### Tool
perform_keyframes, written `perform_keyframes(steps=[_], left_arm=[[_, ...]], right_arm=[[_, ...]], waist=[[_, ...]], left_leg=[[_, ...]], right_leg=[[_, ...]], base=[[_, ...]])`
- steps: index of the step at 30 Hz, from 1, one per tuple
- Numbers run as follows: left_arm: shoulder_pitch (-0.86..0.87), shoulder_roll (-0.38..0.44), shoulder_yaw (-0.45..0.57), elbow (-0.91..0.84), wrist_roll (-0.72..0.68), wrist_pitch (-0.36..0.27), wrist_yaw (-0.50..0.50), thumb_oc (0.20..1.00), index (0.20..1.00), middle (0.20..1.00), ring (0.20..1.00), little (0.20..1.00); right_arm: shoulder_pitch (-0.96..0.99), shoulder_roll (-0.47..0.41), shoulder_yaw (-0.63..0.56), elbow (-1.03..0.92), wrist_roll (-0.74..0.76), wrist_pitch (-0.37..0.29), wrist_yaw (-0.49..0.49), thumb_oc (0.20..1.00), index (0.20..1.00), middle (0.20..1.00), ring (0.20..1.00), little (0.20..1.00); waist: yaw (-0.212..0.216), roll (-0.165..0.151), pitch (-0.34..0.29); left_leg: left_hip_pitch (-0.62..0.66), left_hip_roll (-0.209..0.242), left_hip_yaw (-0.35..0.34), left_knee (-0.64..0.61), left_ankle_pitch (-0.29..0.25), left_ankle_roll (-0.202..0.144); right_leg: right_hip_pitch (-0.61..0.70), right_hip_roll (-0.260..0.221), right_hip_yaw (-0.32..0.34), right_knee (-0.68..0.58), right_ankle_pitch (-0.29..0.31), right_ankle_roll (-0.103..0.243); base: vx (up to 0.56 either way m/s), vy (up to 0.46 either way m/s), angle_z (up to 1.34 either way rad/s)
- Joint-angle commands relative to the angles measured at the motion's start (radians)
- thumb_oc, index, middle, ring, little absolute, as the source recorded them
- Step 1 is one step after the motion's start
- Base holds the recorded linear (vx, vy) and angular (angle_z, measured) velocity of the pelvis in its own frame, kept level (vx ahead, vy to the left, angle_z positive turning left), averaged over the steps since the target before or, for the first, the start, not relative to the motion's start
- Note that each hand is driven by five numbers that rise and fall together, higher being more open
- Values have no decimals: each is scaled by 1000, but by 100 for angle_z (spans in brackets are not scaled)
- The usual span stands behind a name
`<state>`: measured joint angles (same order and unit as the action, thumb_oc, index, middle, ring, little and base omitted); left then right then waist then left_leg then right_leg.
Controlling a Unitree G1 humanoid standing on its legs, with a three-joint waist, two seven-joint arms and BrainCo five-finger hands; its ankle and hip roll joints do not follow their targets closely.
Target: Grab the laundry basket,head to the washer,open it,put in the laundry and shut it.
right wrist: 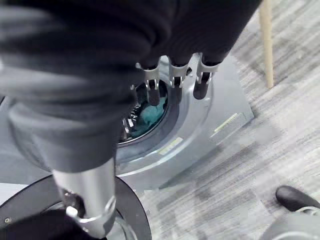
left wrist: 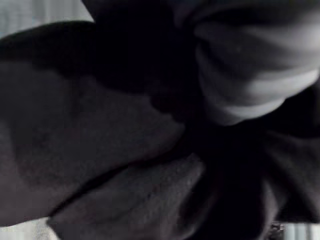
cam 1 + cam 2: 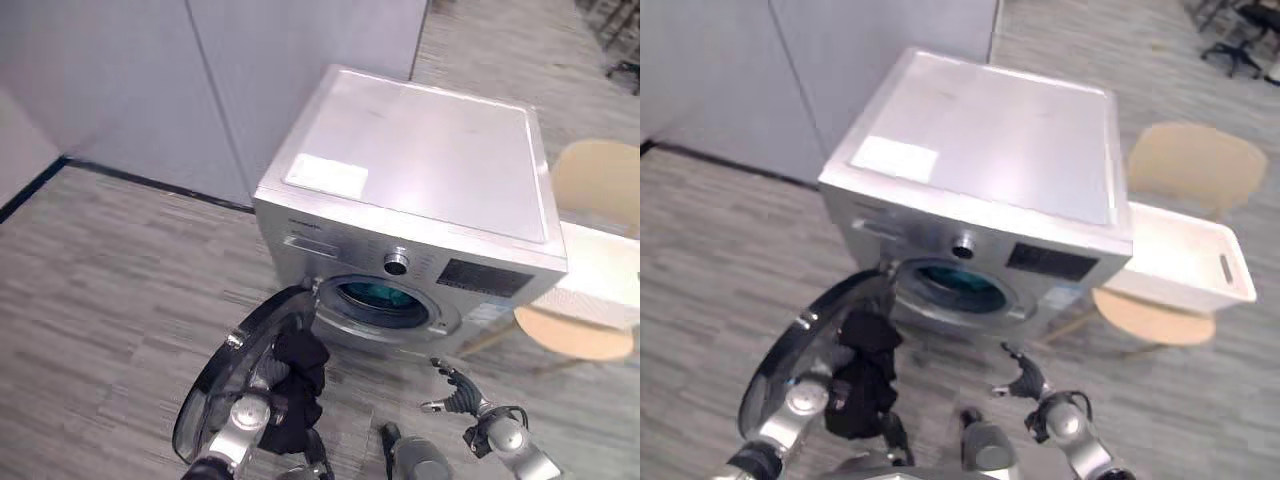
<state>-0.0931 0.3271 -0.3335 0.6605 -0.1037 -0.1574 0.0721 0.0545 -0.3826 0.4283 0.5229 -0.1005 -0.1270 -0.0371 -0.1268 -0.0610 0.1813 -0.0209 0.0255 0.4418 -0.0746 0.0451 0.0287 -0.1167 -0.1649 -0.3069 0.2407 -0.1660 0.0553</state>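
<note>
A silver front-loading washer [image 3: 420, 150] stands ahead with its round door [image 3: 222, 372] swung wide to the left. Teal laundry [image 1: 150, 115] lies inside the drum [image 3: 385, 297]. My left hand [image 3: 263, 378] is just in front of the open door, low and left of the drum mouth, shut on a black garment [image 3: 298, 385] that hangs from it. The same dark cloth [image 2: 100, 150] covers the hand in the left wrist view. My right hand [image 3: 455, 392] hovers open below and right of the drum mouth, and its fingers [image 1: 172, 82] point toward the drum and hold nothing.
A white laundry basket [image 3: 1185, 260] rests on a wooden chair [image 3: 1150, 315] right of the washer, with the chair's backrest behind it. Grey partition panels [image 3: 250, 80] stand behind and to the left. Grey plank floor [image 3: 100, 300] lies around the washer.
</note>
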Motion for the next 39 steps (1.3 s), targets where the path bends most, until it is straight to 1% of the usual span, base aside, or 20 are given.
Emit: perform_keyframes(steps=[1, 2, 3, 6, 7, 8, 9, 11, 12, 13, 15, 16, 19, 21, 25, 26, 28, 34, 37, 39], left_arm=[[44, 22, 14, -67, 14, -59, 14, 200, 200, 200, 200, 200], [44, 16, 22, -48, 12, -56, 16, 200, 200, 200, 200, 200], [41, 14, 28, -32, 13, -57, 23, 200, 200, 200, 200, 200], [42, 1, 35, -23, 1, -60, 27, 200, 200, 200, 200, 200], [37, -4, 36, -19, -9, -58, 32, 200, 200, 200, 200, 200], [32, -11, 40, -26, -27, -57, 42, 200, 200, 200, 200, 200], [20, -15, 39, -27, -40, -58, 59, 200, 200, 200, 200, 200], [17, -16, 39, -26, -40, -58, 59, 200, 200, 200, 200, 200], [-34, -31, 30, -20, -61, -62, 105, 200, 200, 200, 200, 200], [-52, -34, 34, -21, -72, -68, 120, 200, 200, 200, 200, 200], [-75, -35, 37, -24, -83, -73, 142, 200, 200, 200, 200, 200], [-107, -35, 46, -36, -106, -85, 163, 200, 200, 200, 200, 200], [-156, -35, 56, -60, -148, -105, 198, 200, 200, 200, 200, 200], [-212, -36, 60, -67, -174, -122, 227, 200, 200, 200, 200, 200], [-362, -37, 66, -110, -240, -156, 287, 200, 200, 200, 200, 200], [-364, -36, 66, -109, -241, -156, 287, 200, 200, 200, 200, 200], [-462, -45, 73, -132, -275, -177, 330, 200, 200, 200, 200, 200], [-665, -67, 75, -103, -322, -192, 416, 200, 200, 200, 200, 200], [-944, 58, 121, 5, -382, -203, 503, 200, 200, 200, 200, 200], [-1058, 141, 127, 37, -385, -207, 532, 200, 200, 200, 200, 200]], right_arm=[[-65, -22, -43, 13, 3, -38, -3, 1000, 1000, 1000, 1000, 1000], [-54, -15, -45, 19, 2, -38, -5, 1000, 1000, 1000, 1000, 1000], [-34, -18, -61, 18, 14, -44, -5, 1000, 1000, 1000, 1000, 1000], [-10, -25, -76, 26, 26, -42, -9, 1000, 1000, 1000, 1000, 1000], [0, -32, -86, 35, 35, -42, -15, 1000, 1000, 1000, 1000, 1000], [8, -50, -94, 28, 44, -39, -23, 1000, 1000, 1000, 1000, 1000], [-1, -63, -92, 28, 51, -38, -31, 1000, 1000, 1000, 1000, 1000], [-3, -63, -93, 29, 51, -38, -31, 1000, 1000, 1000, 1000, 1000], [-39, -93, -76, 22, 54, -35, -48, 1000, 1000, 1000, 1000, 1000], [-46, -100, -72, 19, 55, -37, -53, 1000, 1000, 1000, 1000, 1000], [-61, -106, -67, 16, 58, -38, -58, 1000, 1000, 1000, 1000, 1000], [-75, -112, -64, 8, 64, -41, -67, 1000, 1000, 1000, 1000, 1000], [-105, -115, -60, -6, 71, -47, -86, 1000, 1000, 1000, 1000, 1000], [-129, -112, -58, -15, 87, -49, -103, 1000, 1000, 1000, 1000, 1000], [-206, -85, -42, -30, 118, -60, -152, 1000, 1000, 1000, 1000, 1000], [-207, -84, -42, -29, 118, -61, -152, 1000, 1000, 1000, 1000, 1000], [-245, -72, -33, -67, 130, -76, -178, 1000, 1000, 1000, 1000, 1000], [-278, -70, -20, -143, 138, -105, -209, 1000, 1000, 1000, 1000, 1000], [-305, -94, -23, -186, 143, -132, -209, 1000, 1000, 1000, 1000, 1000], [-318, -108, -32, -205, 148, -139, -195, 1000, 1000, 1000, 1000, 1000]], waist=[[75, 12, -40], [67, 12, -47], [48, 9, -54], [43, 12, -53], [33, 15, -47], [25, 19, -25], [29, 23, -1], [30, 25, 1], [39, 33, 60], [35, 37, 74], [29, 40, 92], [27, 49, 121], [17, 45, 169], [10, 35, 207], [5, 17, 271], [5, 17, 269], [-4, 5, 300], [-32, -5, 307], [-75, 2, 276], [-90, 13, 256]], left_leg=[[65, 80, -38, 96, -135, -56], [84, 80, -14, 98, -141, -53], [86, 76, -9, 107, -150, -57], [75, 83, 5, 156, -157, -74], [60, 104, 22, 203, -157, -92], [25, 156, 31, 308, -138, -114], [-8, 184, 11, 374, -108, -133], [-13, 190, 10, 384, -110, -137], [-106, 169, -133, 400, -124, -128], [-122, 165, -153, 372, -137, -124], [-139, 168, -158, 341, -127, -125], [-153, 164, -165, 273, -99, -126], [-198, 159, -180, 281, -100, -121], [-278, 163, -177, 351, -110, -111], [-447, 165, -165, 517, -162, -68], [-453, 166, -166, 522, -165, -68], [-556, 183, -169, 624, -195, -60], [-762, 222, -189, 819, -251, -53], [-950, 260, -220, 975, -299, -39], [-1034, 280, -241, 1031, -319, -28]], right_leg=[[22, -9, -114, -1, 29, 23], [10, -8, -114, -1, 37, 27], [23, 16, -62, -51, 30, 34], [52, 31, -35, -111, 38, 30], [67, 37, -27, -133, 38, 23], [79, 49, -14, -145, 30, 7], [78, 60, 1, -138, 22, -7], [77, 64, 1, -137, 20, -9], [40, 73, 54, -104, -6, -20], [19, 72, 72, -88, -10, -14], [-15, 68, 91, -64, -13, -7], [-71, 70, 123, -13, -13, 4], [-161, 64, 154, 86, -25, 7], [-249, 45, 177, 159, -31, 2], [-424, 14, 207, 309, -53, -14], [-429, 13, 207, 312, -55, -14], [-540, 3, 221, 405, -75, -25], [-748, 6, 247, 574, -120, -45], [-948, 36, 283, 703, -151, -53], [-1027, 52, 293, 746, -159, -51]], base=[[95, -114, -150], [121, -176, -125], [123, -179, -44], [61, -135, 12], [27, -243, -13], [-7, -247, -27], [-18, -164, -22], [-95, -37, -55], [-189, 27, -66], [-224, 83, -81], [-64, 126, -71], [-90, 152, -41], [-125, 110, -61], [-176, 127, -65], [-143, 93, -6], [-174, 7, 10], [-182, -24, 3], [-114, -36, 0], [-81, -23, -19], [-7, 1, -39]])
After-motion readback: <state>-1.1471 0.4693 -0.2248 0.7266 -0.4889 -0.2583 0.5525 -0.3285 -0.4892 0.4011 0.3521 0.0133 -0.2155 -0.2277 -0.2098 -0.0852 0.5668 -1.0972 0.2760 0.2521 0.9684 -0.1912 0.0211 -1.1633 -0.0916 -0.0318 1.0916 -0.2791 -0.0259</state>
